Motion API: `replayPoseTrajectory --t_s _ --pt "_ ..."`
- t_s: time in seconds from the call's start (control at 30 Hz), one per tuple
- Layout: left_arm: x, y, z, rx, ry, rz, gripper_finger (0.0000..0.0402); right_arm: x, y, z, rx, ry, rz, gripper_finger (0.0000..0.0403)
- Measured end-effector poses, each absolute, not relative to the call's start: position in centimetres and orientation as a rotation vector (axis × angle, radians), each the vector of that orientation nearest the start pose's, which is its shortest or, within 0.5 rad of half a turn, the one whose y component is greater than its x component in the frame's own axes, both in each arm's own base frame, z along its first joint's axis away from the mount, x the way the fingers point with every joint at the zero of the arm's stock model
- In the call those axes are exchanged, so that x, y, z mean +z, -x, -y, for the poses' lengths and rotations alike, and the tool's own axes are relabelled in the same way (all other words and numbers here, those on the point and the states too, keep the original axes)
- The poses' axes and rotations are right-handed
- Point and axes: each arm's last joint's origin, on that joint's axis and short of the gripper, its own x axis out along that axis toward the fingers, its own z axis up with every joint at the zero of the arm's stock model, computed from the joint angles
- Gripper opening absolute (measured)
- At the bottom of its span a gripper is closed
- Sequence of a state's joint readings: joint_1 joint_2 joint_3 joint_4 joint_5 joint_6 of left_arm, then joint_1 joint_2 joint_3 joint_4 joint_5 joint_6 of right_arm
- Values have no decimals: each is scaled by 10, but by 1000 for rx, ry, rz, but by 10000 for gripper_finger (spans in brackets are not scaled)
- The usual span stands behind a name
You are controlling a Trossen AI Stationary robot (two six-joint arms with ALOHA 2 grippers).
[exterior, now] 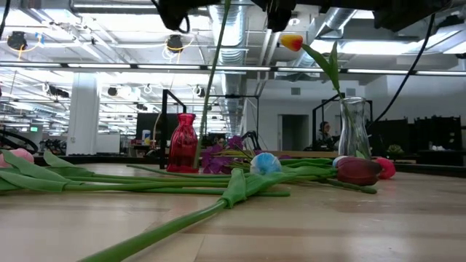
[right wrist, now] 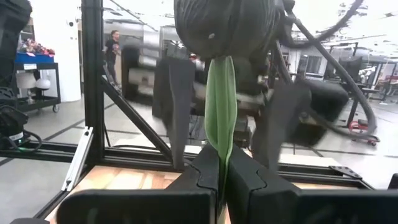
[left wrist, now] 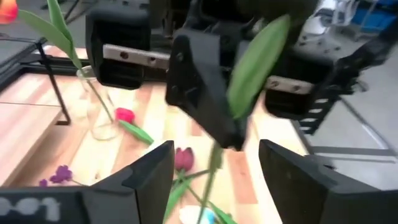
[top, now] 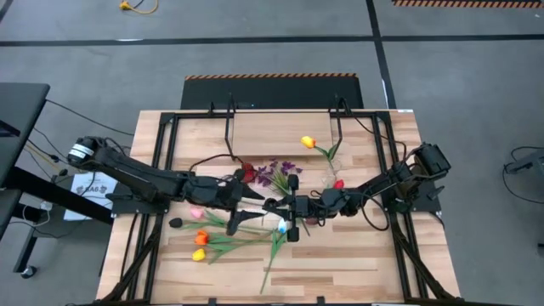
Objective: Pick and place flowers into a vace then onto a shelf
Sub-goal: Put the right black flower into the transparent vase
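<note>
— Where are your flowers lying right now?

— You're looking at a loose bunch on the near-left tabletop: a pink tulip (top: 196, 213), an orange tulip (top: 201, 237) and a yellow tulip (top: 198, 254), their green stems crossing toward the middle. A white tulip (top: 282, 225) is lying at the centre.

— And the others?

— A purple sprig (top: 276, 172) is resting just beyond centre. A yellow-and-red tulip (top: 308, 142) is standing in the clear glass vase (exterior: 353, 129), leaning left. A maroon tulip (exterior: 357, 171) is lying beside that vase.

— The shelf?

— Your shelf (top: 280, 129) is sitting at the table's far side.
</note>
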State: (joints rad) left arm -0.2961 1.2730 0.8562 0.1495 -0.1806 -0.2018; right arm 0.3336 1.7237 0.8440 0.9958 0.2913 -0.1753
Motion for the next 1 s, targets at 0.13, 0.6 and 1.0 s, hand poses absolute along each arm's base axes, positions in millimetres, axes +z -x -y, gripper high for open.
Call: replayPoseTrajectory --t_s 0.13,0.6,1.0 --pt "302 -250 79 -143 162 -280 231 226 -340 -109 33 138 118 1" --pt "328 -200 107 37 142 -150 231 287 -294 -102 73 64 29 0" --pt "326 -198 111 47 114 -159 231 363 -182 -80 -33 -10 64 0"
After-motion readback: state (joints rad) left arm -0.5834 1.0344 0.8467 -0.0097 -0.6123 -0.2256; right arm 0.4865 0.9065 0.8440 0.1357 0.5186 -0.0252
